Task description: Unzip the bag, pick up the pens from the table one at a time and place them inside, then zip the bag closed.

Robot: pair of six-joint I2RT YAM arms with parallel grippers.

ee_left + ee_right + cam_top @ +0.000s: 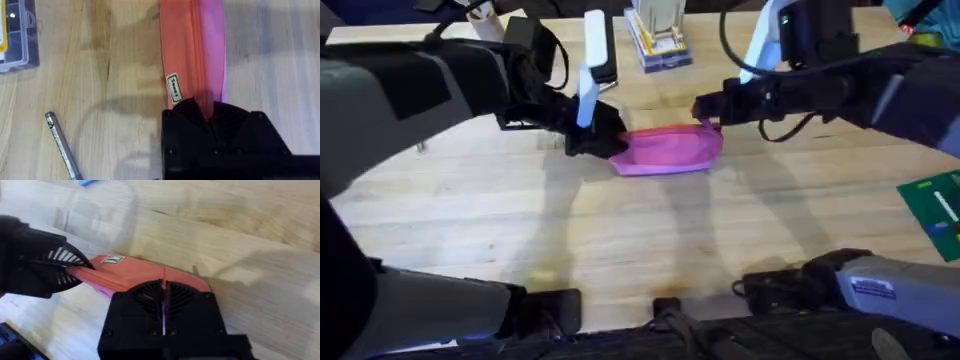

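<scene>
The pink bag [665, 150] is held up over the middle of the table [620, 240], its zipper line running along its length [192, 50]. My left gripper [603, 138] is shut on the bag's left end, its black fingers [210, 112] pinching the fabric beside a small white label [173, 89]. My right gripper [708, 112] is at the bag's right end, fingers [164, 300] shut on a thin pink edge at the zipper. One silver-grey pen [62, 147] lies on the wood beside the bag. The right wrist view also shows the left gripper [55, 267] on the bag [135, 272].
A clear plastic organiser box [15, 35] sits near the pen. A stack of books or cards [658, 40] and a dark flat object [604, 55] stand at the back. A green board [935, 210] lies at the right edge. Bare wood stretches in front of the bag.
</scene>
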